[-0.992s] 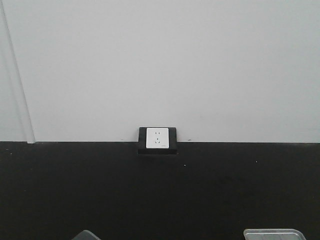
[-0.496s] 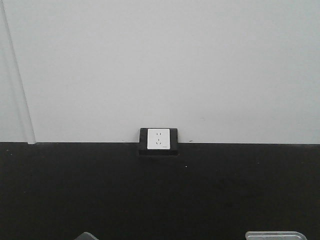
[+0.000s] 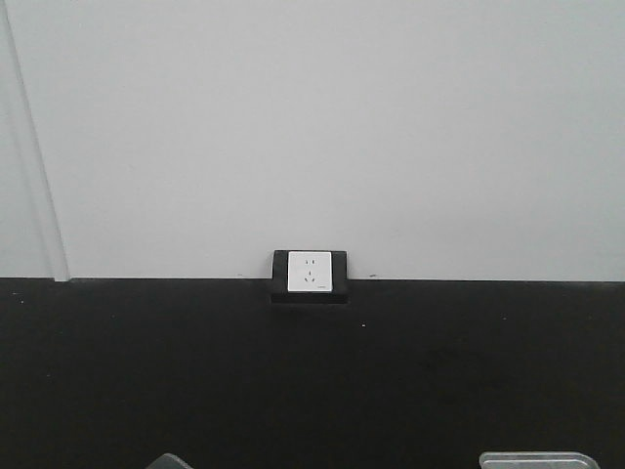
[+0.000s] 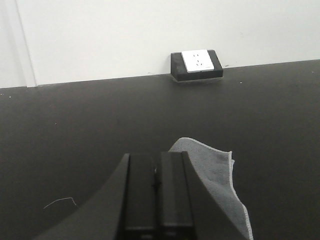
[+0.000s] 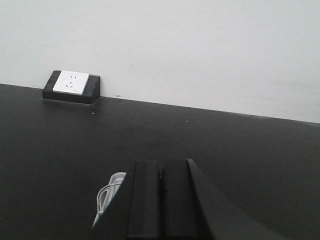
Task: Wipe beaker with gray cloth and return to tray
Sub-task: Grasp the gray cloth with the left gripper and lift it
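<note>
Gray cloth (image 4: 217,172) lay on the black worktop (image 4: 75,130) under your left hand (image 4: 157,161), fingers pressed together on nothing; your right hand (image 5: 160,168), closed likewise, hung over a corner of the tray (image 5: 107,194).

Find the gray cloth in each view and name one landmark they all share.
Front-facing: gray cloth, apparently only a sliver at the bottom edge, left of centre.
Left wrist: lower centre-right, lying on the black surface beside the left pincer.
Right wrist: not in view.
Shared landmark: the white wall socket.
</note>
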